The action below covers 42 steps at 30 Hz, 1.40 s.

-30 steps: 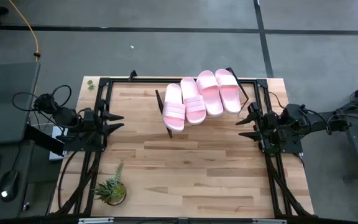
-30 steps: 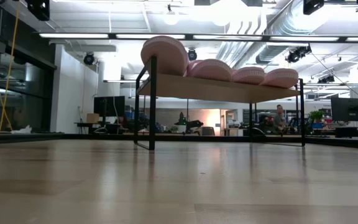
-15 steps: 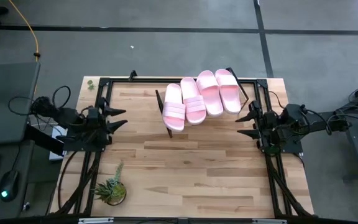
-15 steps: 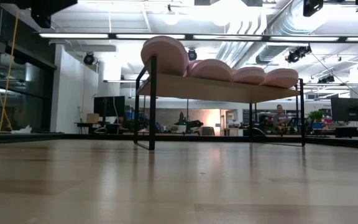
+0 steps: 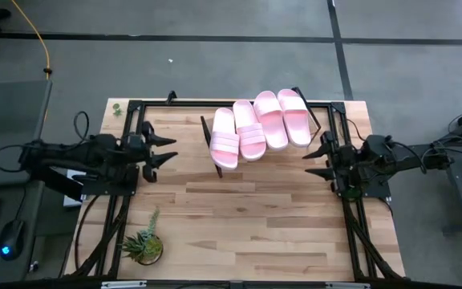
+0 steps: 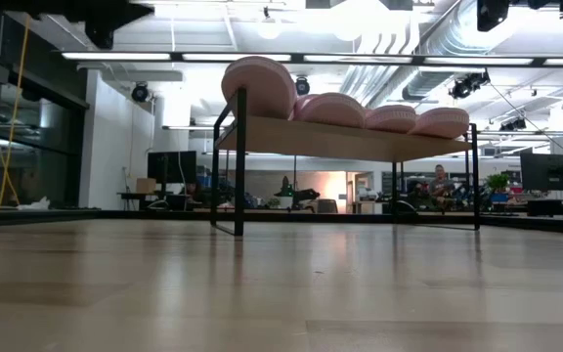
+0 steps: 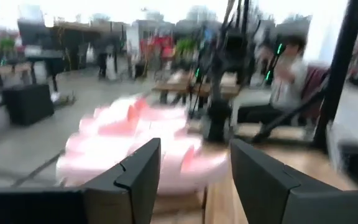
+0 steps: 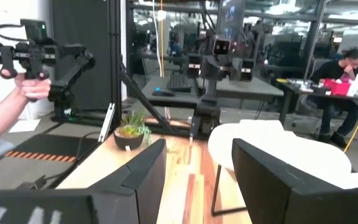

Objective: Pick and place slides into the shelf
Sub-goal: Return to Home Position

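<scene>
Four pink slides (image 5: 259, 127) lie side by side on the slanted shelf (image 6: 350, 140), at the far edge of the table (image 5: 255, 225). The row is staggered. The slide nearest the left arm sits closest to the table's middle, and in the low view it rides highest, above the shelf's corner leg.

**Hazard.** The board tilts and the foam slides rest loosely on it, so a knock to the thin black frame would probably slide one or more off. The end slide by the left arm looks most exposed. The likeliest cause is a sweep of the left arm as it withdraws, since its claw points at that end of the row.

**Position.** The left claw (image 5: 171, 148) hovers over the table beside the row, near the end slide but apart from it, fingers part open and empty. The right claw (image 5: 311, 160) waits at the table's opposite edge, just beside the shelf's other end and clear of the nearest slide, also part open and empty. The slides lie between the two claws; neither touches them.
</scene>
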{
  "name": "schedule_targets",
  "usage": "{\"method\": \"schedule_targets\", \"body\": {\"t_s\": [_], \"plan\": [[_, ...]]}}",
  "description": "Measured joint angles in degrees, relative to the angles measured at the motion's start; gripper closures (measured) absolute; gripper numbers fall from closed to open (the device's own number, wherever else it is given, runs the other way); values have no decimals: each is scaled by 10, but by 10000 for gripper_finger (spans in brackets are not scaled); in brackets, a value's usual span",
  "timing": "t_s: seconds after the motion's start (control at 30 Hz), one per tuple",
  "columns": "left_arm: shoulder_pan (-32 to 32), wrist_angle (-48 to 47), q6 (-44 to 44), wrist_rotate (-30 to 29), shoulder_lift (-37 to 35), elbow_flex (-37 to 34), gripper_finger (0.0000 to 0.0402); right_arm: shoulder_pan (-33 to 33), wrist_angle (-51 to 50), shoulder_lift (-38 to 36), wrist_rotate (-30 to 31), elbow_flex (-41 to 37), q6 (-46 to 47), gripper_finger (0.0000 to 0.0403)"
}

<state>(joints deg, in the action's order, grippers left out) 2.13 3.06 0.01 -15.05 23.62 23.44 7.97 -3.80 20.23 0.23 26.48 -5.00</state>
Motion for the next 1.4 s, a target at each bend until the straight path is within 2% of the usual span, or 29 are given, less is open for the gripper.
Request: {"method": "schedule_targets", "body": {"t_s": [0.23, 0.47, 0.63, 0.83, 1.2, 1.4], "plan": [[52, -115, -17, -27, -36, -2, 226, 0, 1, 0, 8, 0, 0, 227], [61, -105, -18, 23, -97, -27, 227, 0, 32, -1, -20, -7, -3, 227], [61, -104, -18, 48, -148, -44, 227, 0, 72, -12, -12, -27, -14, 227], [61, -111, -20, 68, -196, -57, 227, -1, 70, -55, -11, -50, -15, 227], [61, -142, -20, 66, -233, -59, 227, -1, 66, -200, -2, -112, -15, 227], [61, -144, -22, 65, -233, -59, 227, -1, 67, -193, 9, -120, -15, 227]]}}
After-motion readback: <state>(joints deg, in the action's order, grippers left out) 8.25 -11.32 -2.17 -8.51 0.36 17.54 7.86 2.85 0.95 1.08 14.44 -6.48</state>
